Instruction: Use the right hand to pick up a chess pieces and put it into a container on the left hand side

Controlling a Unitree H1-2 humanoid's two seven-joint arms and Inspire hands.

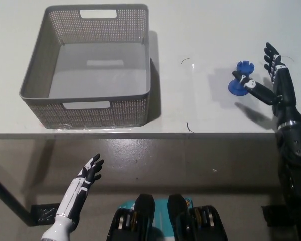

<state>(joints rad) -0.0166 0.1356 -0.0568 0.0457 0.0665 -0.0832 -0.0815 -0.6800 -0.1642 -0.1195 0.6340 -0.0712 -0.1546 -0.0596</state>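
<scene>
A blue rook chess piece (pixel 240 77) stands upright on the white table (pixel 205 30), right of the middle. My black right hand (pixel 271 83) is open just to the right of it, thumb in the air on the piece's near side and the other fingers spread above and to the right. The thumb tip is higher than the rook and only hides its stem from view; the hand is not closed on it. A grey mesh basket (pixel 90 108) sits at the left of the table with nothing in it. My white left hand (pixel 88 173) rests open below the table's front edge at the lower left.
The table's front edge (pixel 155 134) runs across the picture at mid height, with floor below it. A few thin dark marks (pixel 184 61) lie on the tabletop between the basket and the rook.
</scene>
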